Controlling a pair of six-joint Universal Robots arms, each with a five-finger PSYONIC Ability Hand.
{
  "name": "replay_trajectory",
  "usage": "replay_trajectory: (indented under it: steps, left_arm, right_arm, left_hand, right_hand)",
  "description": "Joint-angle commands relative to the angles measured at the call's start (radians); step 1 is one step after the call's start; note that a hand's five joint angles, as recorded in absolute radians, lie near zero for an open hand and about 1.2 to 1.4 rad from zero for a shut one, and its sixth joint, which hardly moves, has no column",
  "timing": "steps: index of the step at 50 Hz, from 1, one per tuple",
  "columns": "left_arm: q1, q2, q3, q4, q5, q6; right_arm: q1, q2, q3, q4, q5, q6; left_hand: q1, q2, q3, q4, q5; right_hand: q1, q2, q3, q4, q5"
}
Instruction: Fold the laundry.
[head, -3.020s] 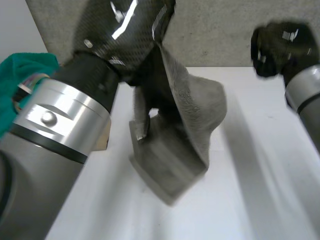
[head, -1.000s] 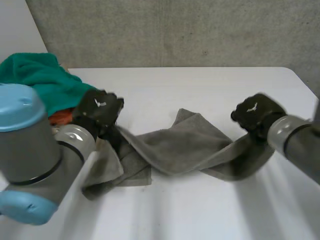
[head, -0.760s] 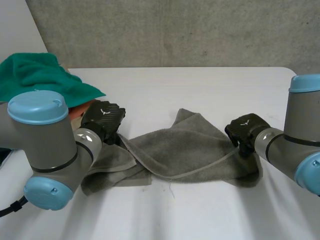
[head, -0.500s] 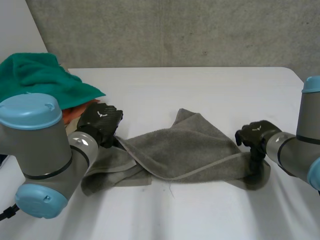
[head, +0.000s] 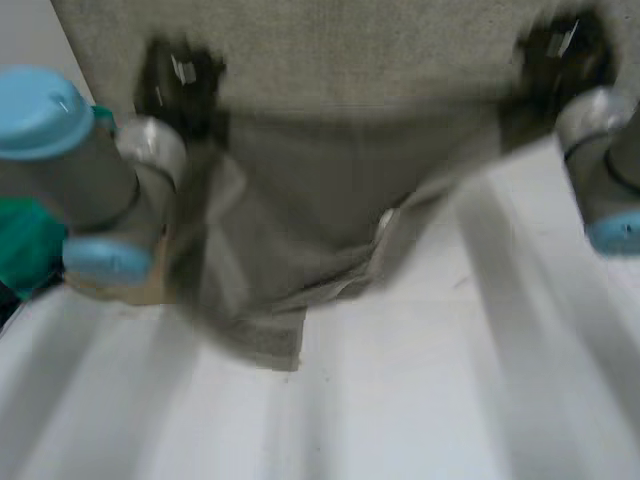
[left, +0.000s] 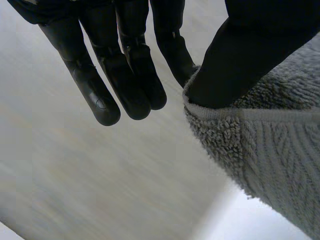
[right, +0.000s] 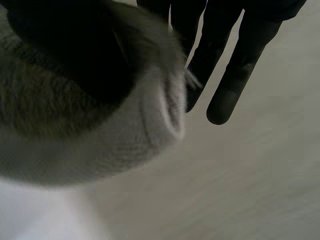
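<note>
At the table's (head: 450, 400) far left corner a green cloth (head: 25, 245) is lying bunched, partly behind the left arm (head: 75, 150). The left hand (head: 180, 75) is hanging high above the table's left side, well clear of the surface, and it is gripping the left end of the grey towel's (head: 290, 210) top edge. In the left wrist view its thumb (left: 250, 55) is pressing the towel's hemmed edge against the nearest finger, while the other fingers (left: 125, 85) are pointing straight out, close together and holding nothing.

The towel is hanging spread between the two hands, its top edge running across above the table's far edge. Lower down it is narrowing and bunching toward the left, and its lowest end is reaching the table left of the middle; I cannot tell whether it is resting there or just brushing the surface.

Above the table's right side, at about the same height, the right hand (head: 560, 50) is gripping the other end of the top edge, with the right arm (head: 600, 160) coming in from the right. In the right wrist view its thumb is pinching a rolled fold of towel, and the remaining fingers are reaching out straight past the cloth.
</note>
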Motion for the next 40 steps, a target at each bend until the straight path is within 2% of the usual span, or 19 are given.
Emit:
replay_trajectory:
  steps: [1, 5, 11, 20, 24, 31, 37, 40]
  left_arm:
    - [0.031, 0.076, 0.113, 0.338, 0.098, -0.019]
    - [0.039, 0.114, 0.056, 0.335, 0.085, -0.074]
    - [0.083, 0.115, -0.117, 0.311, 0.088, -0.085]
    - [0.078, 0.084, -0.387, 0.277, 0.088, -0.087]
    - [0.063, 0.061, -0.493, 0.234, 0.088, -0.074]
    - [0.045, 0.09, -0.637, 0.056, 0.085, -0.048]
    - [0.04, 0.151, -0.731, -0.1, 0.101, -0.028]
    - [0.029, 0.153, -0.738, -0.082, 0.108, -0.03]
  right_arm:
    - [0.003, -0.068, -0.034, -0.377, 0.065, -0.003]
    - [0.001, -0.06, -0.047, -0.267, 0.063, -0.003]
    - [-0.004, -0.047, 0.002, -0.103, 0.056, 0.003]
    - [-0.01, -0.011, 0.221, 0.092, -0.022, 0.006]
    - [-0.016, 0.004, 0.311, 0.161, -0.03, 0.006]
    - [-0.1, -0.01, 0.428, 0.302, -0.041, -0.011]
    - [-0.165, -0.045, 0.477, 0.416, -0.047, -0.101]
    - [-0.183, -0.056, 0.493, 0.411, -0.062, -0.121]
  left_hand:
    - [0.25, 0.196, 0.199, 0.194, 0.234]
    - [0.25, 0.196, 0.199, 0.194, 0.234]
    - [0.25, 0.196, 0.199, 0.194, 0.234]
    - [0.25, 0.196, 0.199, 0.194, 0.234]
    - [0.25, 0.196, 0.199, 0.194, 0.234]
    - [0.25, 0.196, 0.199, 0.194, 0.234]
    - [0.25, 0.196, 0.199, 0.194, 0.234]
    - [-0.118, -0.172, -0.17, -0.175, -0.135]
  right_hand:
    - [0.259, 0.219, 0.205, 0.196, 0.238]
    - [0.259, 0.219, 0.205, 0.196, 0.238]
    - [0.259, 0.219, 0.205, 0.196, 0.238]
    - [0.259, 0.219, 0.205, 0.196, 0.238]
    - [0.259, 0.219, 0.205, 0.196, 0.238]
    - [0.259, 0.219, 0.205, 0.196, 0.238]
    - [0.259, 0.219, 0.205, 0.196, 0.238]
    - [0.259, 0.219, 0.205, 0.196, 0.238]
